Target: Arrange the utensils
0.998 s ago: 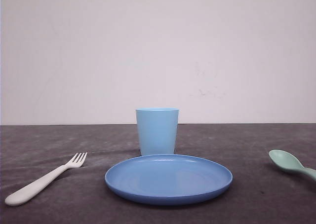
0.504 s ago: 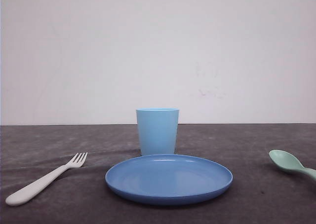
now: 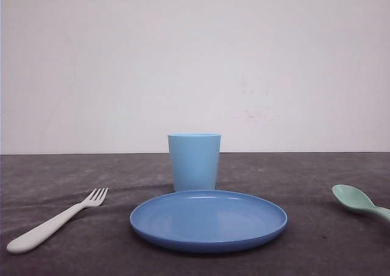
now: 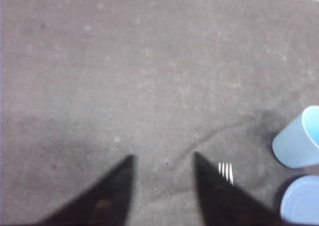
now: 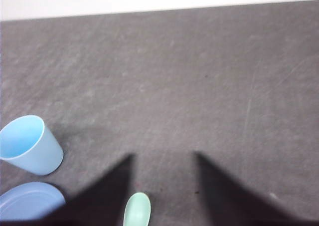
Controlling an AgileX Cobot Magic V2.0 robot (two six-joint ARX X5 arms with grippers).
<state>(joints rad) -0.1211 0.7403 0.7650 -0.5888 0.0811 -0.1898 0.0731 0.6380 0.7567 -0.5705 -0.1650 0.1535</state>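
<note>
In the front view, a white four-tined fork (image 3: pixel 55 222) is lying on the dark grey tablecloth (image 3: pixel 67 175) at about 8 o'clock from the plate, its thick handle pointing toward the near left corner and its tines angling toward the centre. It is sitting well apart from the plate's left rim. A round blue plate (image 3: pixel 208 220) is resting at the middle of the table, and a light blue cup (image 3: pixel 194 161) is standing upright at its 12 o'clock, just behind the far rim. A pale mint-green spoon (image 3: pixel 359 202) is lying at about 3 o'clock from the plate, bowl toward the centre, its handle running off the right edge.

In the left wrist view, the left gripper (image 4: pixel 163 158) is hovering over bare cloth with its dark fingers spread and gripping nothing; the fork's tines are peeking out just beside one finger.

In the right wrist view, the right gripper (image 5: pixel 163 158) is likewise hanging with its fingers spread wide and holding nothing, while the spoon's bowl is showing in the gap between them, nearer one finger.
</note>
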